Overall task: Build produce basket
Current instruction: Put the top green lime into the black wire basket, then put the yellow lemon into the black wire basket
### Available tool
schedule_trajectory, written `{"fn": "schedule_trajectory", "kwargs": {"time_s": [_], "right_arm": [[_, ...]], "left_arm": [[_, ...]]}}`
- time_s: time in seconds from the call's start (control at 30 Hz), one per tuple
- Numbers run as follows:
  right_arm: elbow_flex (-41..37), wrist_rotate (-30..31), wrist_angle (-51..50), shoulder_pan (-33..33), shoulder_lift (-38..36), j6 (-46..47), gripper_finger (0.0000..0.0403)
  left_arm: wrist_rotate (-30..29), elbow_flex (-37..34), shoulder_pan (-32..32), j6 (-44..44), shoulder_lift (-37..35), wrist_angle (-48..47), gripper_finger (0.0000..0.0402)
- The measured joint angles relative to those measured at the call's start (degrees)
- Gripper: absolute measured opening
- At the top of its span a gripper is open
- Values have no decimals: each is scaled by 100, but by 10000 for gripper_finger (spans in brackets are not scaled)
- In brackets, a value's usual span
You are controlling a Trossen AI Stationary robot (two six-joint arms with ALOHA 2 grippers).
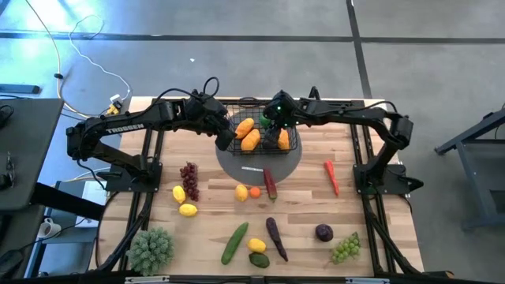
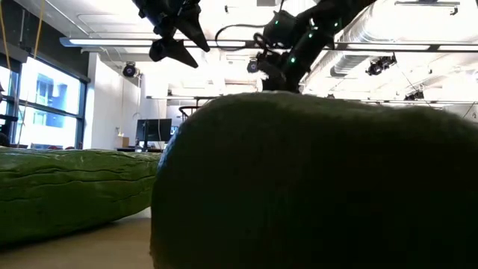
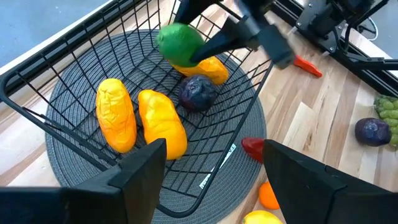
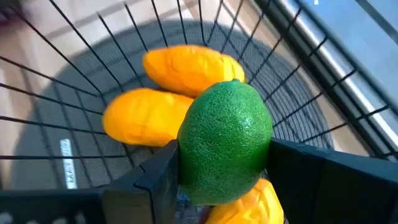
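The black wire basket (image 3: 56, 68) sits on a grey round mat (image 1: 256, 167) at the table's far middle, holding three orange-yellow fruits (image 3: 161, 121) and a dark plum (image 3: 198, 93). Above it, the right gripper (image 4: 217, 180) pinches a green lime (image 4: 225, 142). The left gripper (image 3: 211, 165) hovers spread beside the basket.

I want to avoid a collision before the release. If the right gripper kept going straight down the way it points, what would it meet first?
Most likely the orange-yellow fruit directly under the lime that the right gripper holds inside the basket, with the plum close beside it. Depth is unclear, so which one touches first is uncertain.
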Motion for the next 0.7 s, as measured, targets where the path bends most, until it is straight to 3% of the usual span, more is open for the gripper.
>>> {"fn": "schedule_trajectory", "kwargs": {"time_s": [0.7], "right_arm": [[0,24,223,-79,250,204,290]], "left_arm": [[-8,0,0,-199,0,-38,257]]}}
